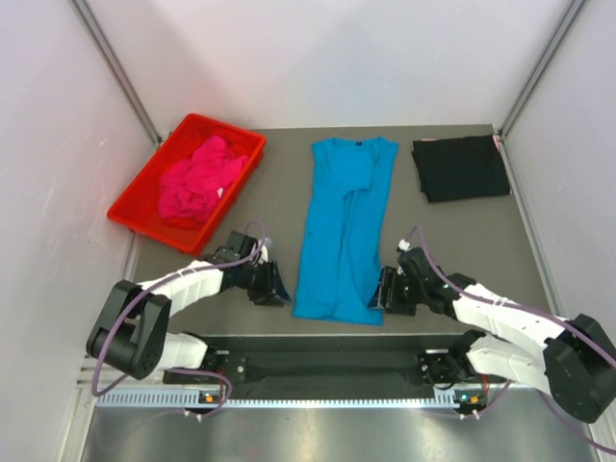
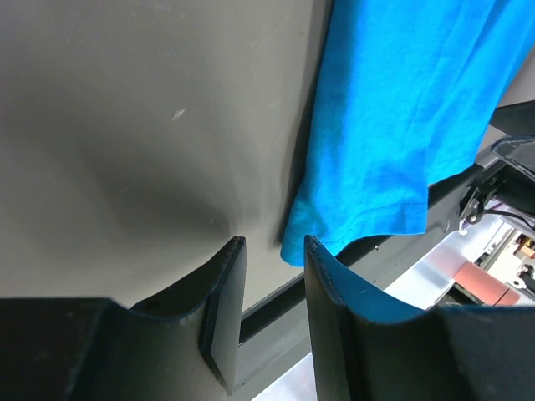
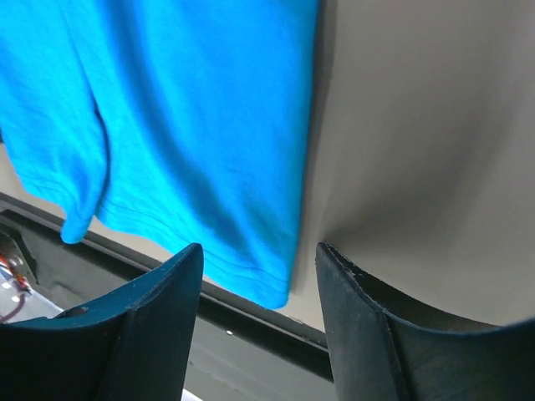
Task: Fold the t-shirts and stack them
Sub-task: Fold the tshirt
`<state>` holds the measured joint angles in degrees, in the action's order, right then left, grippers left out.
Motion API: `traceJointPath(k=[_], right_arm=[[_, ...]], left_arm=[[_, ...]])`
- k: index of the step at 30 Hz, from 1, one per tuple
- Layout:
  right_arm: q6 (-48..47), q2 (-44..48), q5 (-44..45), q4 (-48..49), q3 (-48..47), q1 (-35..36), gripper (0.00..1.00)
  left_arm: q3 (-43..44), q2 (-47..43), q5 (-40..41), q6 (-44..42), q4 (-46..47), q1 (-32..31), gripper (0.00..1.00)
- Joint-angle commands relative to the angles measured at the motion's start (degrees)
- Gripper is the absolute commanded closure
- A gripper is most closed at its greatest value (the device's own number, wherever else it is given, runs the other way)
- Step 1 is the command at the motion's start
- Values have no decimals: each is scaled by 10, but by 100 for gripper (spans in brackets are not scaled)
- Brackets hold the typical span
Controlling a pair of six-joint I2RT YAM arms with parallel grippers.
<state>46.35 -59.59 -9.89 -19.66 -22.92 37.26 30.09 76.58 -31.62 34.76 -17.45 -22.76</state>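
Note:
The turquoise-blue t-shirt [image 1: 345,226] lies on the table folded into a long strip, collar far, hem near. The black t-shirt [image 1: 460,166] lies folded at the back right. The magenta-pink t-shirt [image 1: 199,179] is crumpled in the red tray. My left gripper [image 1: 281,286] is open just left of the blue shirt's near left hem corner [image 2: 294,246]. My right gripper [image 1: 383,290] is open at the near right hem corner [image 3: 272,292], which lies between its fingers. Neither holds cloth.
The red plastic tray [image 1: 138,207] stands at the back left by the wall. The table's near edge with a black rail [image 1: 327,361] runs just on the near side of both grippers. White walls close in left and right.

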Motion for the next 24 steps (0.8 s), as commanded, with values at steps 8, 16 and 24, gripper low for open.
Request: traceJointPath(k=[8,16,24], right_arm=[[45,44,29,14,37,19,43],[70,57,41,-4,40,39,48],[117,46,80,-12,38,97,55]], left_arm=[[-30,-27,12,22,37,-10,62],[-46,-30,-3,34,59,-17,62],[-47,-29,-8,41,66,-24,62]])
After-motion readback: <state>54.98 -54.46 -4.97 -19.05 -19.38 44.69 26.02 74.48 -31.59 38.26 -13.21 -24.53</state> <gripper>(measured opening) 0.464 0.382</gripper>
